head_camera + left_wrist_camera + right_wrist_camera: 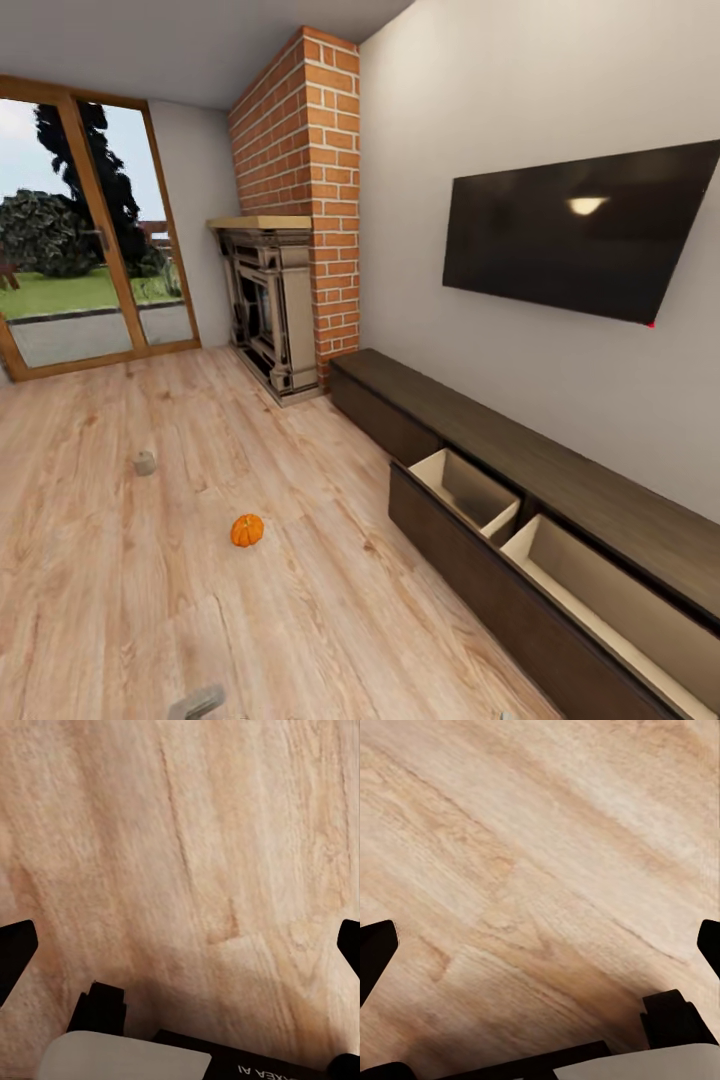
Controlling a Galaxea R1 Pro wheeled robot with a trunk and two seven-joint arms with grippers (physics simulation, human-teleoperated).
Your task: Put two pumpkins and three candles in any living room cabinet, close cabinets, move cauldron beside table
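Fetching stage: pumpkin (247,530) on floor (120,600) at 11 o'clock, candle (145,462) beyond, cabinet (560,470) drawers open at 2 o'clock; both grippers spread, empty; approach and grasp presumably next.

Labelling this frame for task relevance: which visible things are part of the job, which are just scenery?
Job:
- pumpkin on the floor
- candle on the floor, farther off
- cabinet along the wall, drawer pulled open

Scenery:
- television
- brick fireplace
- glass doors
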